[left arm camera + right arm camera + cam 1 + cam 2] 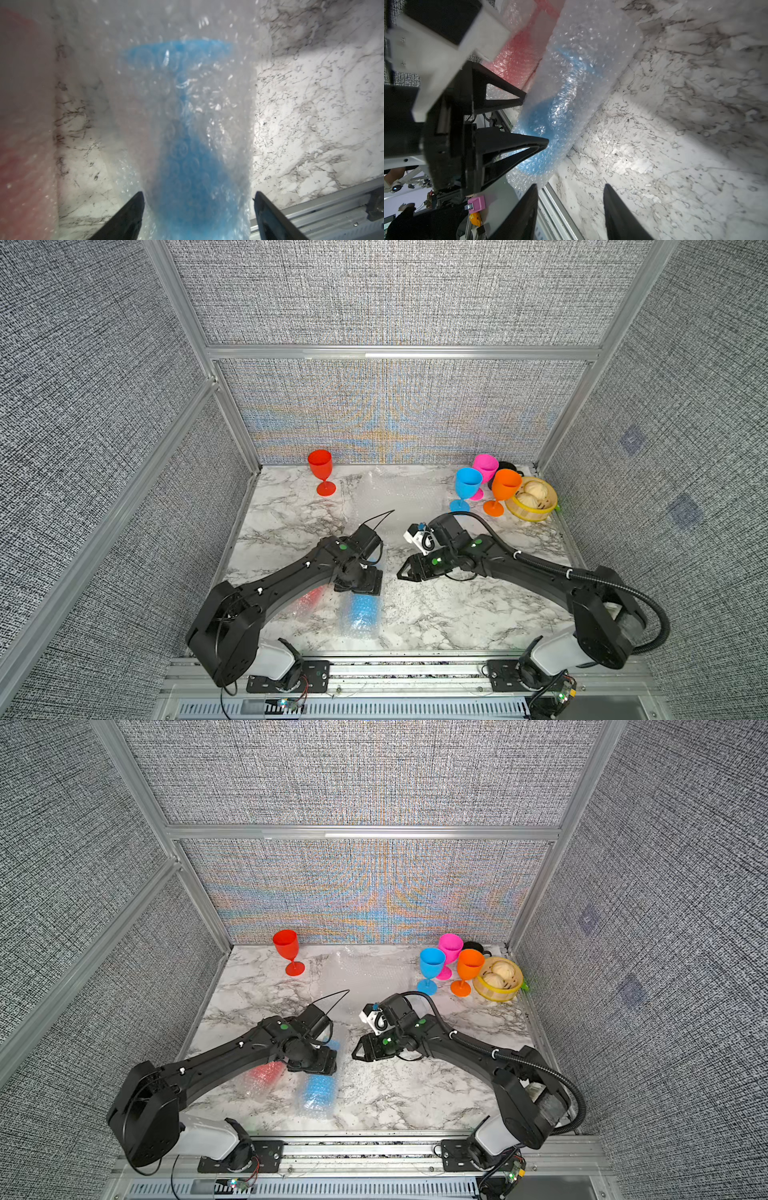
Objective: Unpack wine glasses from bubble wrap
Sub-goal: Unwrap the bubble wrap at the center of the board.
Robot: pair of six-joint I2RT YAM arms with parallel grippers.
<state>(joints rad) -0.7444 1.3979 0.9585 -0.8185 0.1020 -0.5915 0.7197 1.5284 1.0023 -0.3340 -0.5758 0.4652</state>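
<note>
In both top views the left tool (360, 587) points down over the wrapped blue glass (361, 614), which lies near the front edge of the desk (457, 614). Its own body hides its fingers. The wrapped red glass (264, 1075) lies just beside, partly under the left arm. The right tool (400, 574) hangs near, holding nothing. At the back a red glass (321, 470) stands alone. A blue glass (467, 485), a pink glass (485, 466) and an orange glass (505, 487) cluster together and hide most of a mug (508, 465). Loose wrap (395, 493) barely shows against the marble. The left wrist view is blurred. There the jaws stand wide on either side of the wrapped bowl, tips at the wrap's edges, with no visible squeeze. In the right wrist view the right jaws are about half apart and empty, over the desk beside the wrapped blue glass. The wrapped red glass is cut off.
</note>
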